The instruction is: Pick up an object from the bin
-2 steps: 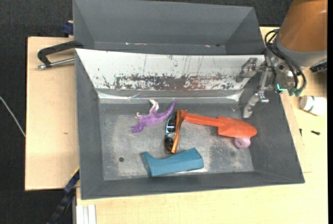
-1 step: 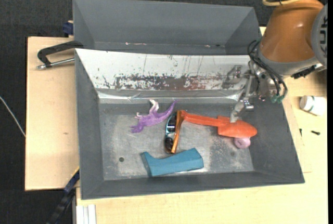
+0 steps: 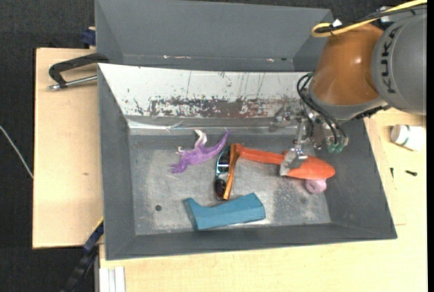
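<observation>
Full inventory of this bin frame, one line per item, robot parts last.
bin: 1, grey metal, middle of the view.
toy lizard: 1, purple, floor, back left of centre.
sunglasses: 1, orange frame with dark lenses, floor centre; the oval thing's handle stretches right towards the gripper.
block: 1, blue, front of the floor, just before the sunglasses.
oval thing: 1, orange, right side of the floor.
small lump: 1, pink, against the oval thing's front edge.
arm: 1, grey with orange cover, entering from the upper right.
gripper: 1, metal, low at the oval thing's left end.
</observation>
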`<state>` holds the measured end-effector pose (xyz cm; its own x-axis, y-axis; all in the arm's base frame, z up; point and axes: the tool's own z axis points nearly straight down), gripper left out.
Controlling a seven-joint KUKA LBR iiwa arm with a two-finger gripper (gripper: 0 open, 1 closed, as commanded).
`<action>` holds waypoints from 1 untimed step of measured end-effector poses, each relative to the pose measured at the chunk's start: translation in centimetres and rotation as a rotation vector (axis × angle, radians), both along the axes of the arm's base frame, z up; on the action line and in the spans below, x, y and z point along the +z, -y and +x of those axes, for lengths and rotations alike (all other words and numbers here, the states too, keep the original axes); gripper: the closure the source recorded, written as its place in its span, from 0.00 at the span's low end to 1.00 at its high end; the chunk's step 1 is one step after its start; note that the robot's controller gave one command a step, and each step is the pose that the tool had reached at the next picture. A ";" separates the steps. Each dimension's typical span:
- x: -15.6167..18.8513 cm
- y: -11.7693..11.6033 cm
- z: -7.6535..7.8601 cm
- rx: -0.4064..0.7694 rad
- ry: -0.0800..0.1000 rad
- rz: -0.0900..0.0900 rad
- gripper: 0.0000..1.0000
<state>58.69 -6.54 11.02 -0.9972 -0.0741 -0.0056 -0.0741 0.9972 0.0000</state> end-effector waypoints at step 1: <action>-3.4 0.5 0.3 0.061 -0.001 0.000 1.00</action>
<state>58.95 -7.04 7.62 -0.9908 -0.1352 -0.0046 -0.1352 0.9908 0.0005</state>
